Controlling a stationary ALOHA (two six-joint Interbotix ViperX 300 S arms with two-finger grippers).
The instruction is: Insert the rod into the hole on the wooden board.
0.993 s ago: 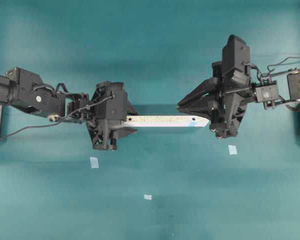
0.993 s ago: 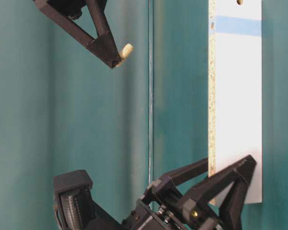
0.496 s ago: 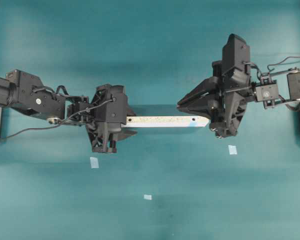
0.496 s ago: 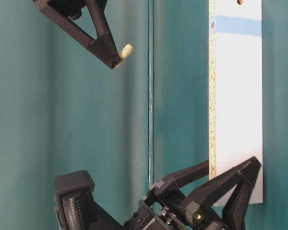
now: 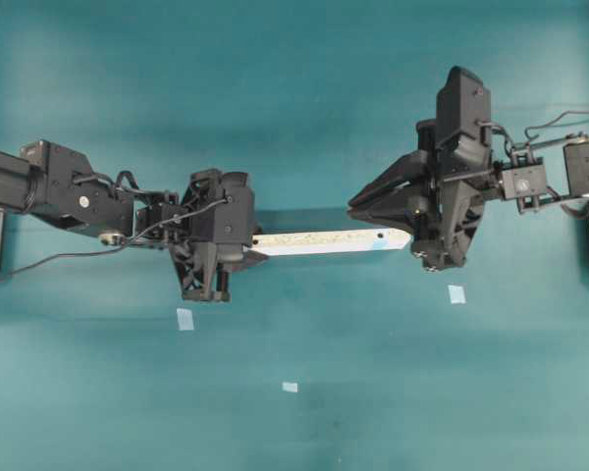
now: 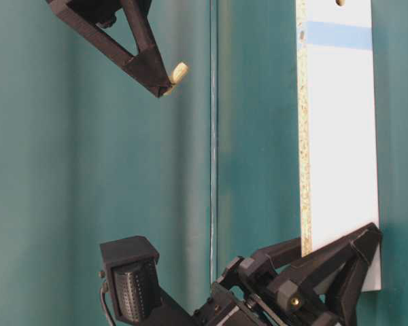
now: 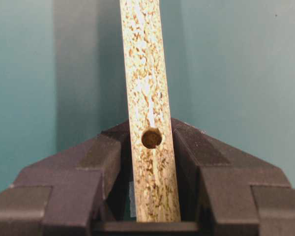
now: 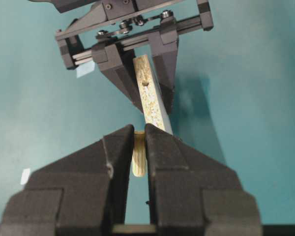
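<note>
With our left end effector (image 7: 150, 162) clamped on the wooden board (image 5: 319, 240) and the right end effector (image 8: 139, 147) pinching the rod (image 8: 139, 160), we should align it squarely over the hole (image 5: 380, 235).

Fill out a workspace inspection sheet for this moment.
Surface: teal table, matte.
Job's things: wooden board on edge, blue-marked end toward the right hand; rod not yet inserted.
Clutter: three pale-blue tape squares.
Grippers: left hand straddles the board's unmarked end, contact unclear; right hand shut on the rod.
Cables: black cable along the left arm.
Surroundings: nothing seen.
</note>
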